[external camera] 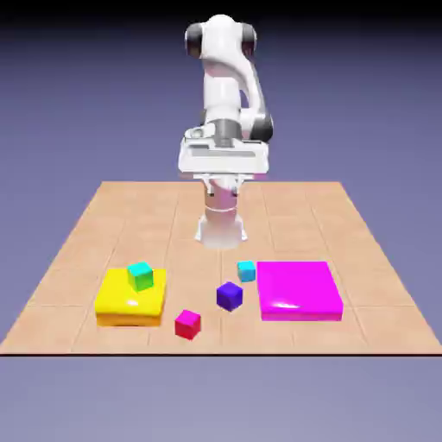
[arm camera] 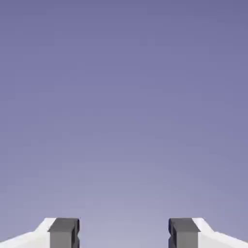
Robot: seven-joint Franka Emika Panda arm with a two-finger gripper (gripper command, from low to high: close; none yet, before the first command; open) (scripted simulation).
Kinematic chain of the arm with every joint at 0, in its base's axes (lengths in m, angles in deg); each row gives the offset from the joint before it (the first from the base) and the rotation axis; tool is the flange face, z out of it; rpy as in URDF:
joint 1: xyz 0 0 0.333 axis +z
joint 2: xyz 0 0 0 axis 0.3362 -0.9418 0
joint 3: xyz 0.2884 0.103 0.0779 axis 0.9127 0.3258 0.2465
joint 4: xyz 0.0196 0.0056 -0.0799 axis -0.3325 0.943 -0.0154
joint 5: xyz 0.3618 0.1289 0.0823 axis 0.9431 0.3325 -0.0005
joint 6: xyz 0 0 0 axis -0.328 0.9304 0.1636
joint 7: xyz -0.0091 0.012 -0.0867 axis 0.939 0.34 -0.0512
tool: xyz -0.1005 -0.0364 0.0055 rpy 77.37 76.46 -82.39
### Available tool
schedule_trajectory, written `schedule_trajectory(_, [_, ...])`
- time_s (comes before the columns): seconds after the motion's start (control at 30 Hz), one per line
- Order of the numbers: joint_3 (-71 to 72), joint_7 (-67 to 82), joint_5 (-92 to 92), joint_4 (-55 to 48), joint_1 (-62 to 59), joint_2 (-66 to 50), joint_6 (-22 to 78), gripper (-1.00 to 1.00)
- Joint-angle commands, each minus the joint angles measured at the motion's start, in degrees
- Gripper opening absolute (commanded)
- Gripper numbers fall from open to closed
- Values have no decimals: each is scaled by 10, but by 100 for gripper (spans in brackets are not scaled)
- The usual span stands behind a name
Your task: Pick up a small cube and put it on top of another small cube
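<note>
Tool [arm camera: 124, 235] spread wide, it hangs above the table [external camera: 216, 337]. A green cube [external camera: 141, 276] sits on the yellow block [external camera: 129, 306]; on the table, the blue cube [external camera: 230, 296] stands between the red cube [external camera: 187, 325] and the cyan cube [external camera: 247, 271], which is near the magenta block [external camera: 298, 290].

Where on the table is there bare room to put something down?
Bare table lies beyond the cyan cube, toward the robot's base, on both sides of it. A narrower strip runs in front of the magenta block. It's crowded between that block and the yellow one, where the cyan, blue and red cubes sit.
</note>
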Motion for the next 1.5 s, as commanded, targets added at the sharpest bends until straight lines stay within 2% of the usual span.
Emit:
schedule_trajectory(0.0, [-12, -5, 25, 3, 6, -15, 20, 0])
schedule_trajectory(0.7, [-256, -119, 548, 58, 141, -335, 435, 0])
schedule_trajectory(1.03, [-176, 4, 758, 21, 167, -488, 441, 0])
schedule_trajectory(1.07, [-176, 4, 758, 21, 167, -488, 441, -100])
schedule_trajectory(1.4, [-262, -122, 561, 59, 144, -342, 445, -100])
schedule_trajectory(1.47, [-285, -165, 546, 18, 109, -341, 468, -100])
